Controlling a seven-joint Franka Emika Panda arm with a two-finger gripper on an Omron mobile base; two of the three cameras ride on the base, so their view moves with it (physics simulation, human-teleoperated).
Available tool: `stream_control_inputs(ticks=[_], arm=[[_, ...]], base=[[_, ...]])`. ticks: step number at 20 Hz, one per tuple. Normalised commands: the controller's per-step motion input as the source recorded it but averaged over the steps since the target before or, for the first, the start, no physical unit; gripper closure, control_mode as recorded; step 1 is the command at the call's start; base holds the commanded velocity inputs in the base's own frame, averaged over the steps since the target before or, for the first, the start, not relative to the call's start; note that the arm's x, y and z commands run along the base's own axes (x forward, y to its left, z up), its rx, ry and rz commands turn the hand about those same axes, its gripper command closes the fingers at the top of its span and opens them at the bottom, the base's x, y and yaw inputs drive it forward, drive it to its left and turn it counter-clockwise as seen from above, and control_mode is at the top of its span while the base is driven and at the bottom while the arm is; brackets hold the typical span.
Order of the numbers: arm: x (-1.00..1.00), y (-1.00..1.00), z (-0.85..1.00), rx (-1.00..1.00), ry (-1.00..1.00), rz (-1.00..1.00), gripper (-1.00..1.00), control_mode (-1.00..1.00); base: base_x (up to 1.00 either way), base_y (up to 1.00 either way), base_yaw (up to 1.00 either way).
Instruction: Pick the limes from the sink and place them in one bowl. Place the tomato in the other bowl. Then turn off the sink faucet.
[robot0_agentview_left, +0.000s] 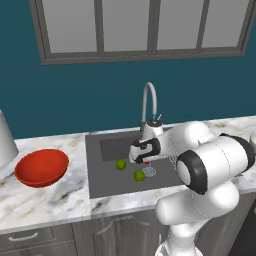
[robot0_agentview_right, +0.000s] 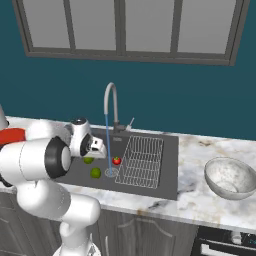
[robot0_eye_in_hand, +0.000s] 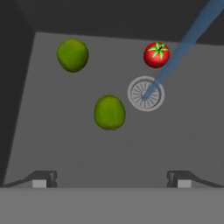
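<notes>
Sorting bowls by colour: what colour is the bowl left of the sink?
Glossy red-orange bowl; clearest in the left base view.

limes (robot0_eye_in_hand: 109, 112), tomato (robot0_eye_in_hand: 156, 55) in sink (robot0_eye_in_hand: 65, 144)

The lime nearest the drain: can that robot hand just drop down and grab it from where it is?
Probably yes. The gripper hangs open above the sink, and the lime lies bare on the floor ahead of its fingertips. The drain, water stream and tomato sit off to one side.

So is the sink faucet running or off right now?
Running. A blue stream falls from the spout of the sink faucet straight onto the round drain in the sink, beside the tomato.
</notes>
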Motion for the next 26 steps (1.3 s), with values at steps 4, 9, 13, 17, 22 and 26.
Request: stream_control_inputs(ticks=[4, 9, 13, 17, 22, 26], arm=[[0.21, 0.00, -0.32, 0.00, 0.09, 0.00, -1.00, -1.00], [0.20, 0.00, -0.36, 0.00, 0.06, 0.00, -1.00, -1.00], [0.19, 0.00, -0.39, 0.00, 0.05, 0.00, -1.00, -1.00], [0.20, 0.03, -0.43, 0.00, 0.02, 0.00, -1.00, -1.00], [0.19, 0.04, -0.42, 0.00, 0.04, 0.00, -1.00, -1.00], [0.20, 0.01, -0.36, 0.00, 0.05, 0.00, -1.00, -1.00]], base=[[0.00, 0.00, 0.00], [0.00, 0.00, 0.00], [0.00, 0.00, 0.00], [0.00, 0.00, 0.00], [0.00, 0.00, 0.00], [0.00, 0.00, 0.00]])
